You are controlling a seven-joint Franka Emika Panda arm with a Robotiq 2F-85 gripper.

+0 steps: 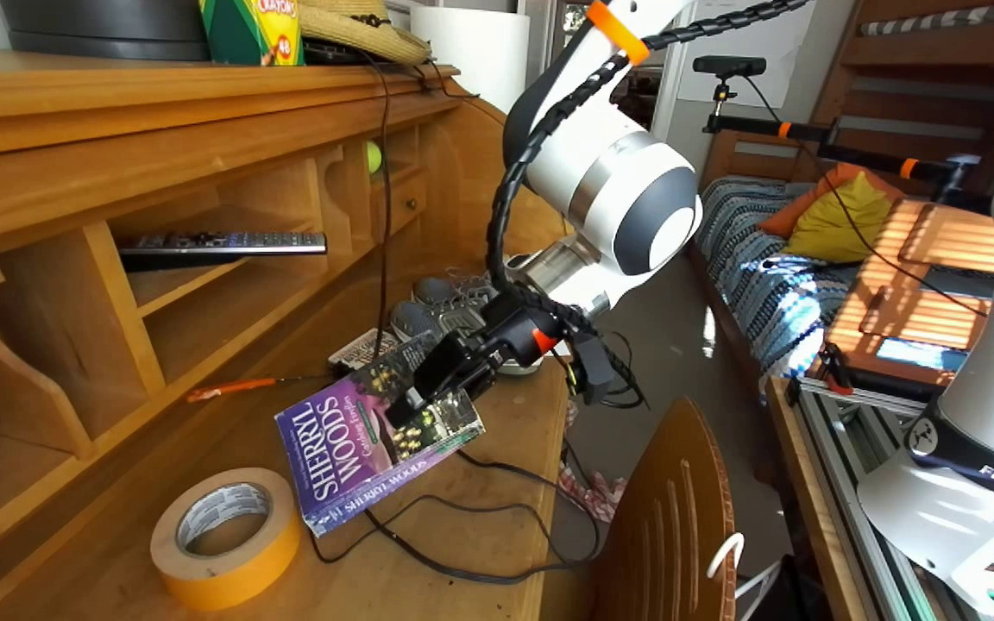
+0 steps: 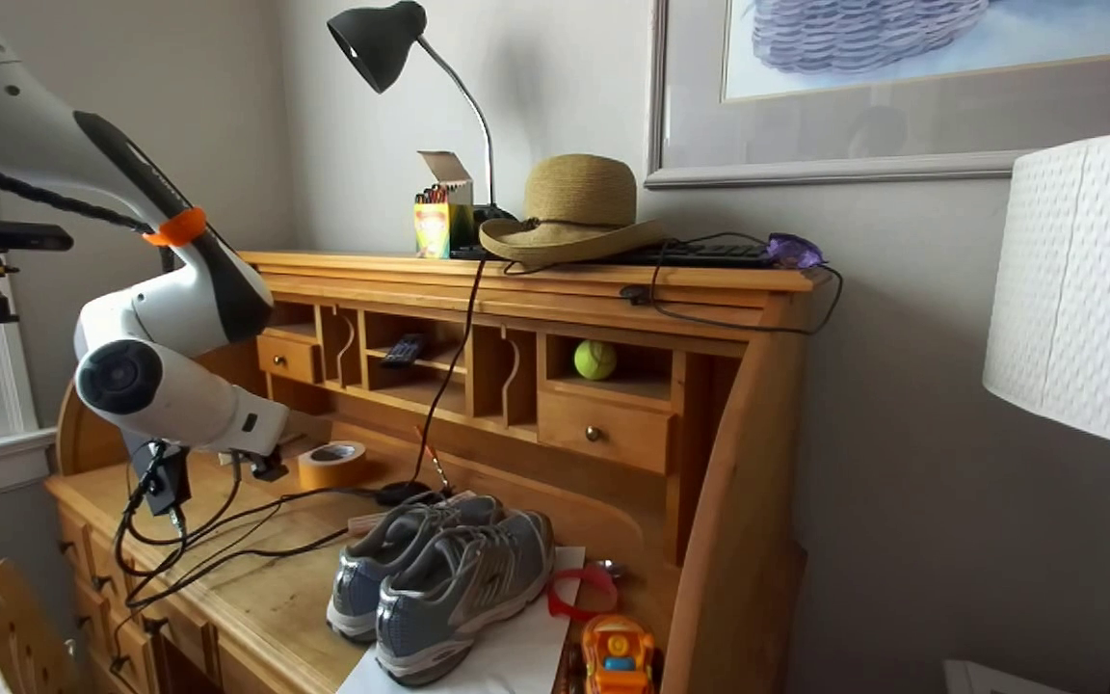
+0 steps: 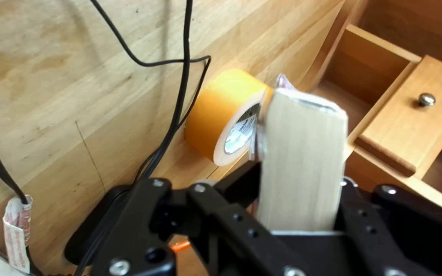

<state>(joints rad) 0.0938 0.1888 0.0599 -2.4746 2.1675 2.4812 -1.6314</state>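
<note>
A thick purple paperback book (image 1: 350,448) is pinched in my gripper (image 1: 406,410), one black finger lying across its front cover. It hangs tilted and appears raised over the wooden desk (image 1: 454,552). In the wrist view the pale page edges of the book (image 3: 303,153) fill the space between the fingers, with the gripper (image 3: 299,180) shut against both covers. Beside the book is a roll of orange tape (image 3: 215,115), resting on the desk. The finger behind the book is hidden in an exterior view, and the arm blocks most of the gripper from the opposite side.
Black cables (image 1: 462,573) loop over the desk. Grey shoes (image 2: 463,588) and an orange toy car (image 2: 618,655) sit on it. An orange-handled tool (image 1: 234,390) lies by the cubbies, where a remote (image 1: 225,244) rests. A wooden chair (image 1: 670,526) stands at the desk's front.
</note>
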